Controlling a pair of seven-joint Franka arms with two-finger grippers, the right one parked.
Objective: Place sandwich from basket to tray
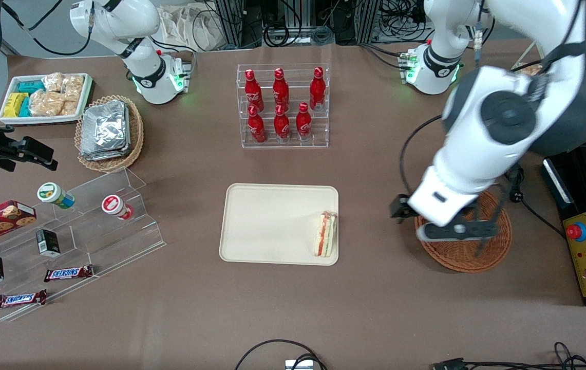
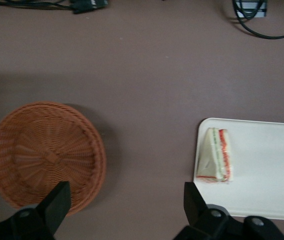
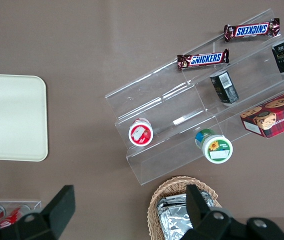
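step: placing looks done | sandwich (image 1: 325,234) lies on tray (image 1: 267,226) at its edge nearest basket (image 1: 498,246) | gripper (image 2: 124,205) spread wide, holding nothing, above the bare basket | next: probably just pull clear

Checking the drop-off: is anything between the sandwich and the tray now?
Nothing visible. The sandwich already lies on the tray, at its edge nearest the basket. The open pincer hovers above the basket, holding nothing.
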